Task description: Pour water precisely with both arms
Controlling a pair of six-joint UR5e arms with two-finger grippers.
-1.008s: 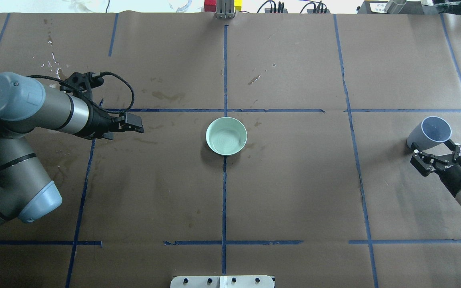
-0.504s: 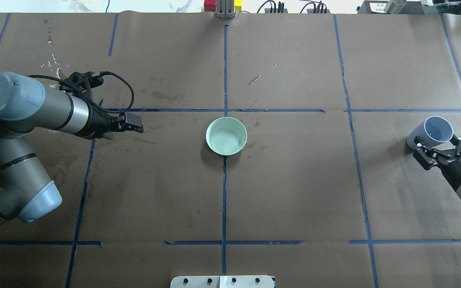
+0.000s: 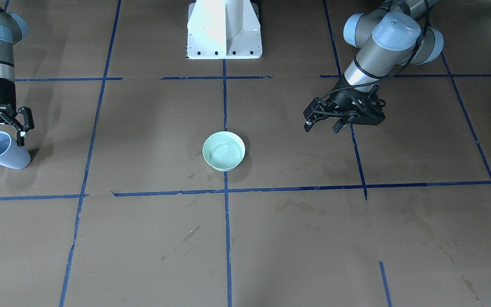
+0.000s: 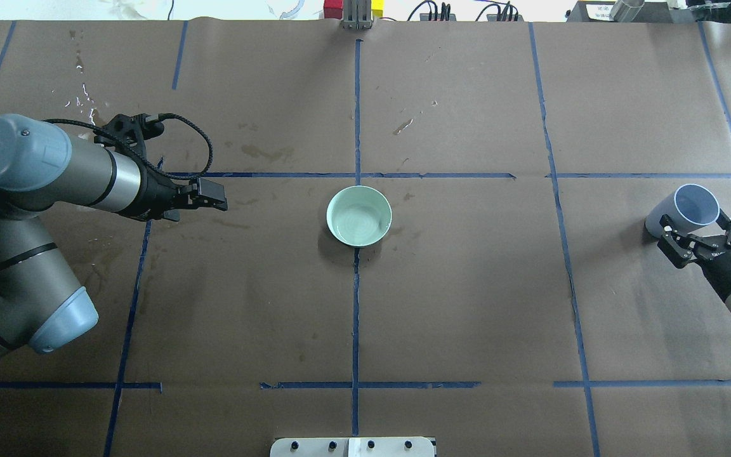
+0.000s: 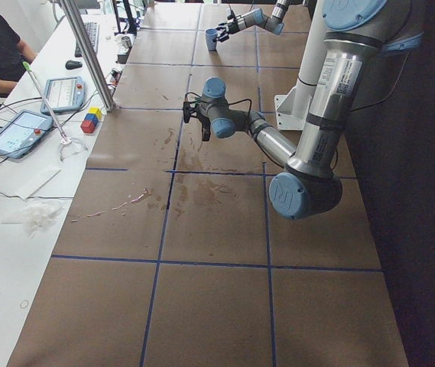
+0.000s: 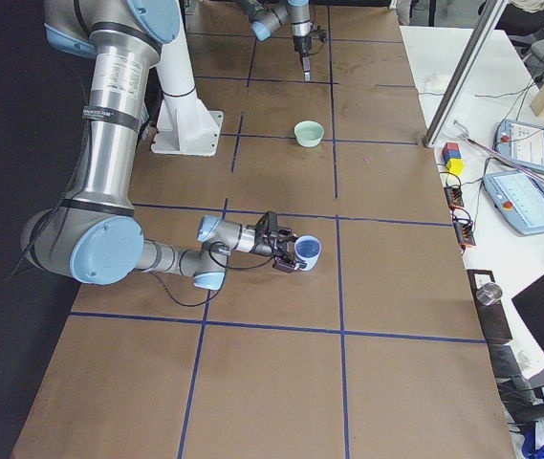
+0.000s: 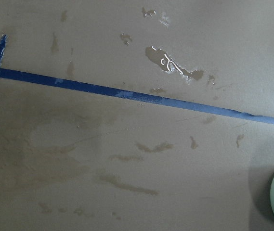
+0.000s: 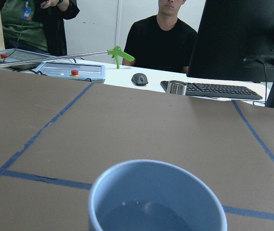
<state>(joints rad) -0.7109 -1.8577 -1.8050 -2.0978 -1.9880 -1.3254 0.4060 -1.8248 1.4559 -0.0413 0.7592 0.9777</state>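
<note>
1. The desk (image 4: 467,285), covered in brown paper with blue tape lines, lies under both my arms.
2. My left arm (image 4: 54,171) hovers left of the bowl (image 4: 359,216), its fingers (image 4: 216,195) wide open and empty.
3. My right fingers (image 4: 698,236) are spread around the blue cup (image 4: 689,209), which holds water and stands well right of the bowl.

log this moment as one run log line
right tool: open around blue cup | left tool: idle, open | green bowl: centre | pour: not started
</note>
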